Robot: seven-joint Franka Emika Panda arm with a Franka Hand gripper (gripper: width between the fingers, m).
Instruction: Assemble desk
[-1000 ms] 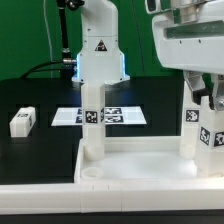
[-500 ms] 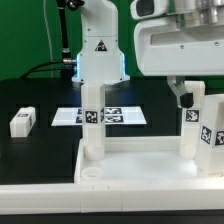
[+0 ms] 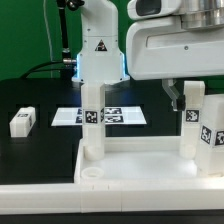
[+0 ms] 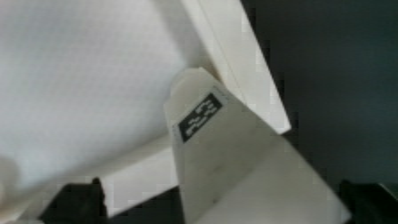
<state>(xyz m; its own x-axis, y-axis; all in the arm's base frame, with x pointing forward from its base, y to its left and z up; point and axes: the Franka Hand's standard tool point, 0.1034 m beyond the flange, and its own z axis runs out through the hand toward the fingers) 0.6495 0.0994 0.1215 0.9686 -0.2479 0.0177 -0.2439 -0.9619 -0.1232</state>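
Note:
The white desk tabletop [image 3: 130, 160] lies upside down at the front, rim up. Two tagged square legs stand upright in its back corners: one [image 3: 92, 130] on the exterior view's left, one [image 3: 196, 128] on its right. A third leg [image 3: 22, 121] lies loose on the black table at the left. My gripper [image 3: 188, 98] hangs around the top of the front right leg, with one dark finger [image 3: 176, 97] showing just clear of its left side. In the wrist view the tagged leg [image 4: 205, 120] runs between my gripper's [image 4: 222, 205] dark fingertips [image 4: 80, 200], which stand wide apart.
The marker board [image 3: 120, 117] lies flat behind the tabletop, in front of the robot base [image 3: 100, 55]. An open round socket [image 3: 92, 172] shows in the tabletop's front left corner. The black table [image 3: 40, 100] extends to the left.
My gripper has let go of the front right leg and has barely shifted. The leg stays standing in its socket.

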